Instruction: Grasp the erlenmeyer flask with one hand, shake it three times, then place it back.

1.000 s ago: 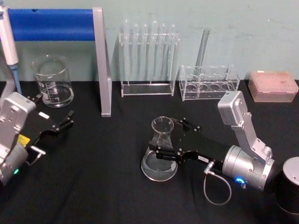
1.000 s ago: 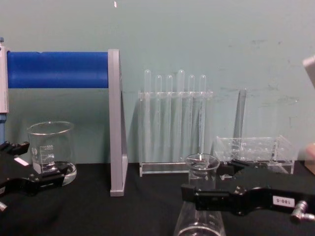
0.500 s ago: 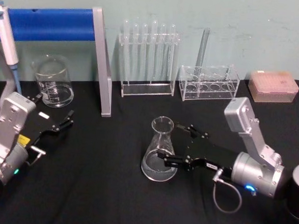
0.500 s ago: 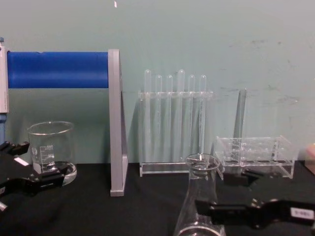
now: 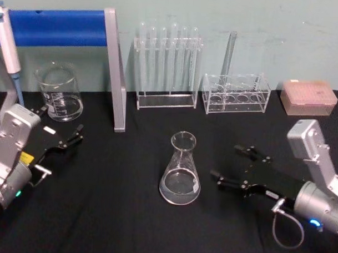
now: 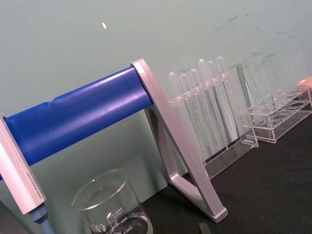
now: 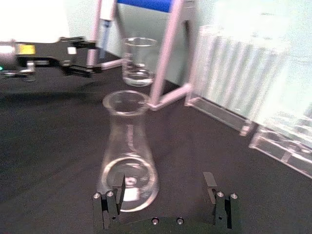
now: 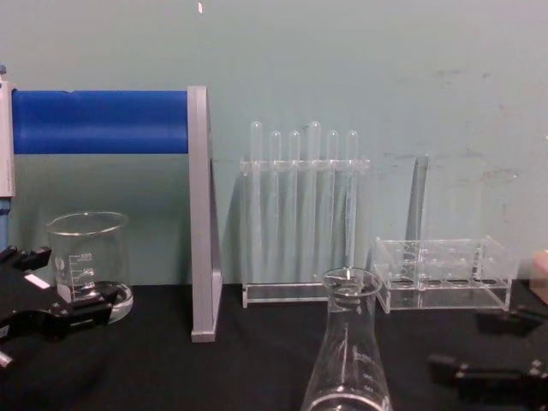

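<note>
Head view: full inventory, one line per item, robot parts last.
erlenmeyer flask: 1, clear, upright at table centre, ungripped
beaker: 1, clear, back left
stand: 1, grey frame with blue bar, back left
pipette: 1, white and blue, on the stand, far left
tall tube rack: 1, clear, six tubes, back centre
low rack: 1, clear, one tube, right of it
tip box: 1, pink, back right
table: 1, black
left gripper: open, left, near the beaker
right gripper: open, right of the flask, clear of it

Head camera looks steeply down, chest camera level across the table point(image 8: 257, 360), both sharing the erlenmeyer flask point(image 5: 180, 171) left of the right hand point(image 5: 234, 165)
</note>
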Robot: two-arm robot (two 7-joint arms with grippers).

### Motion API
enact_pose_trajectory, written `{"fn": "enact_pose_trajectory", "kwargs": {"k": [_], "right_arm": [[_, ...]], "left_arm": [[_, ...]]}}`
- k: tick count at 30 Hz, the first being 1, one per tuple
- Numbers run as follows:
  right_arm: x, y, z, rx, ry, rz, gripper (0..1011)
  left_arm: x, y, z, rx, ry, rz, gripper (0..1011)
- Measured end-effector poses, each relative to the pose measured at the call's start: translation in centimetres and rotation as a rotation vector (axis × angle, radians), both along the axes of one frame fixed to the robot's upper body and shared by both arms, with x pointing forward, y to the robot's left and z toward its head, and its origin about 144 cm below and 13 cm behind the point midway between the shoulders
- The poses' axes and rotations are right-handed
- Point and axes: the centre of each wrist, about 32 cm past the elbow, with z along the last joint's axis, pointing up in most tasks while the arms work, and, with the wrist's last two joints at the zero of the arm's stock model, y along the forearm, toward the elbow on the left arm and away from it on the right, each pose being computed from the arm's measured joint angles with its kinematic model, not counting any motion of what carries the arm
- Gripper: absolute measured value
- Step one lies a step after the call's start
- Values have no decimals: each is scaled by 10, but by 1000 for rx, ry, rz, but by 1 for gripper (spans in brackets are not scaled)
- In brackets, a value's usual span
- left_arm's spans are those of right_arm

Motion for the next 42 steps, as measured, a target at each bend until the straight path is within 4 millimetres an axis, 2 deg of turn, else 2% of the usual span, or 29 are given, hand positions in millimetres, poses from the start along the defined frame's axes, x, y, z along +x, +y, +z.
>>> {"fn": "enact_pose_trajectory", "kwargs": {"k": [9, 18, 24, 29, 42], "right_arm": [[11, -14, 8, 59, -108, -220, 1002], [33, -5, 10, 72, -174, -405, 1002], [46, 5, 2, 48, -159, -479, 1002], [55, 14, -12, 2, -121, -527, 1003], [60, 21, -30, -44, -43, -543, 1003]], "left_arm": [[0, 0, 0, 0, 0, 0, 1001], [0, 0, 0, 0, 0, 0, 1001], [0, 0, 0, 0, 0, 0, 1001], [0, 0, 0, 0, 0, 0, 1001], [0, 0, 0, 0, 0, 0, 1001]]}}
